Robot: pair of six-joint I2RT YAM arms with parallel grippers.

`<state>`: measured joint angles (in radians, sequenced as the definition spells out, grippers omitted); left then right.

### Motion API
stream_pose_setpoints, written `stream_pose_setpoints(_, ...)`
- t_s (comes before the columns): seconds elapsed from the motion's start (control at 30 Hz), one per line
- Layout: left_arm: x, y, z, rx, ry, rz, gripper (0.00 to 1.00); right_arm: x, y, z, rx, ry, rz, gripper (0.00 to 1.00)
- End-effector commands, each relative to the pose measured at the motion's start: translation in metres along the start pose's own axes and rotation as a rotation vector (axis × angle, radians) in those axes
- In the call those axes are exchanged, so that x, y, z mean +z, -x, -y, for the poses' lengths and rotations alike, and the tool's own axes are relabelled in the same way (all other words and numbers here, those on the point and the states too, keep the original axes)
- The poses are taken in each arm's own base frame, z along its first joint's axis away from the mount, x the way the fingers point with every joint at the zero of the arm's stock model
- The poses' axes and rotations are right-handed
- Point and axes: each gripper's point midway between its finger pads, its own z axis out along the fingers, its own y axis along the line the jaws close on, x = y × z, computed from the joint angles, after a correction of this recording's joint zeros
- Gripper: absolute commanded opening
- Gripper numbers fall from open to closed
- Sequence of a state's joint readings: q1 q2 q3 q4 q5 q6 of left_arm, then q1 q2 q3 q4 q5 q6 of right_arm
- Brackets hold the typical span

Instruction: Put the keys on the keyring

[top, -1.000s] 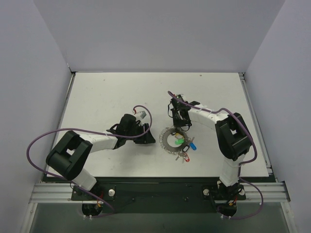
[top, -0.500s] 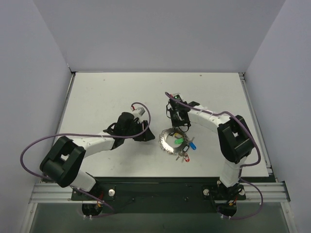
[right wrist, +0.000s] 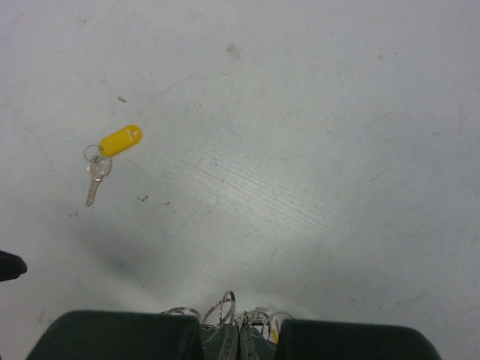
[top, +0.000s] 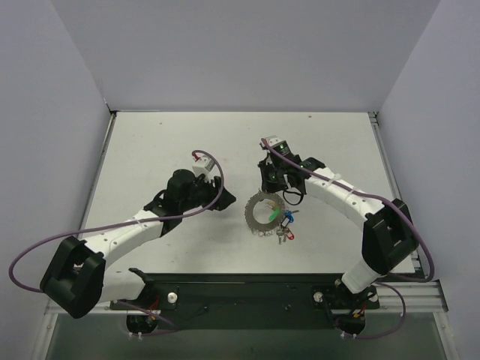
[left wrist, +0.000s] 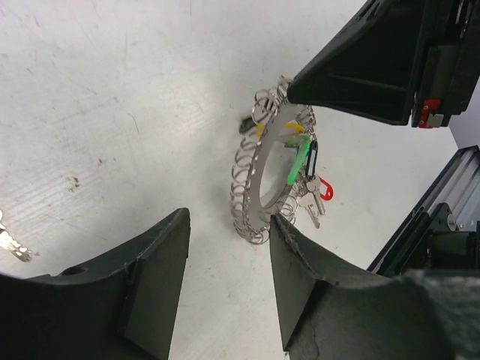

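**While one key lies loose, the ring hangs on a thin pinch**

Because the right claw [right wrist: 238,334] is closed tight on only a few small rings at one edge of the keyring [left wrist: 259,176], a large flat silvery ring with small wire rings around its edge, the hold looks slim. Those small rings could squirm out of the tips if the arm swings or twists, and the loop would drop flat on the white table [top: 150,142]. The loop seems tilted up from that pinched edge, with its opposite edge near the table. A small metal key with a green plastic head [left wrist: 300,161] and a small metal key with a red plastic head [left wrist: 328,193] dangle from it, and either could swing and snag a claw.

The left claw [left wrist: 229,225] stands partly open and empty, just beside the loop's lower edge. Closing there risks squashing small rings or dragging the keyring against the other grip.

A small metal key with a yellow plastic head [right wrist: 120,140] lies flat on the table, well apart from the keyring. Thin and flat, it may skid away or tip if fingertips come down off-centre.
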<state>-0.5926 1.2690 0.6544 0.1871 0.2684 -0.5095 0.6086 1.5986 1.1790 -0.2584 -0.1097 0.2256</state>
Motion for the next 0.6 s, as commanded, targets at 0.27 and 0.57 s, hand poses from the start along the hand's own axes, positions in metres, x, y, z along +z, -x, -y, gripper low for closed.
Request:
stream_pose_setpoints(0.27, -0.039, 0.065, 0.048, 0.253, -0.149, 0.179, 0.56, -0.069, 0.018, -0.065, -0.171, 0.398, 0.149, 0.00)
stream_pose_setpoints(0.57, -0.072, 0.080, 0.088, 0.384, -0.317, 0.268, 0.59, -0.113, 0.017, -0.106, -0.300, 0.659, 0.209, 0.00)
